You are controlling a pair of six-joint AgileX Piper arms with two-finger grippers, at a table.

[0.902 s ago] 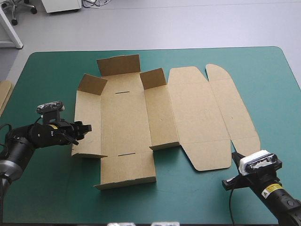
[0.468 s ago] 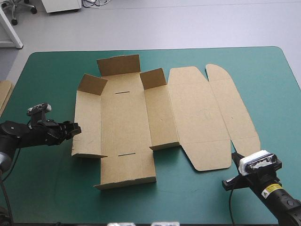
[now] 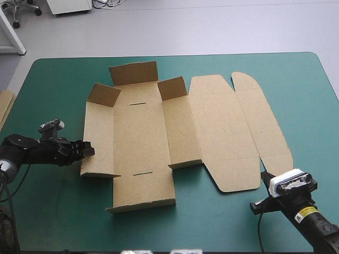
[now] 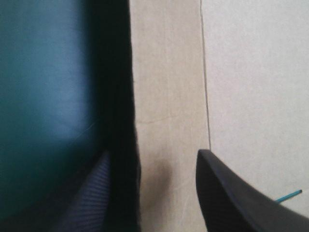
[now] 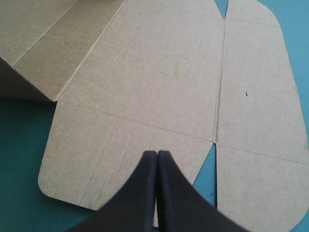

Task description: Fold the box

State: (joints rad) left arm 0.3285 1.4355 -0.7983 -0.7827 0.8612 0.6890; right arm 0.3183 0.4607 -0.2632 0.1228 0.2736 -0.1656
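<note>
- Box (image 3: 140,137): brown sheet, mid-table on the teal-green cover (image 3: 58,222); mostly flat, far flaps partly raised.
- Left gripper (image 4: 164,193): black fingers apart, straddling the edge of the box's left side panel; nothing clamped.
- Right gripper (image 5: 157,193): fingers met in a point, empty, over the lid flap's near edge.
- Handling: seat the panel edge deep before pinching, then lift along the crease so the wall hinges cleanly.

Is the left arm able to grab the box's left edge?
Probably yes: the left gripper stands open at the left edge of the box, that edge between its jaws, with nothing in the way.
</note>
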